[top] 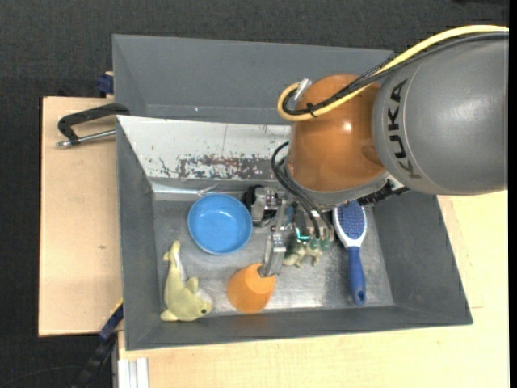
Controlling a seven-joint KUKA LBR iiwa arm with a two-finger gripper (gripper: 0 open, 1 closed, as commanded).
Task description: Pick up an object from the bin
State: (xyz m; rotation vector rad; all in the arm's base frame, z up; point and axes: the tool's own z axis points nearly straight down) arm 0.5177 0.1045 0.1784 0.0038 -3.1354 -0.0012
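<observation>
Just below-left of the gripper [271, 267], right at its tip, sits the orange cup [249, 291], prob. light, stiff, smooth plastic, so slippery, best pinched across its rim wall; gripper open/closed state can't be told.

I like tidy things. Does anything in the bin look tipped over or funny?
The orange cup looks tipped on its side at the front of the bin, right beside the pincer. The blue bowl sits upright. Nothing looks spilled or broken.
</observation>
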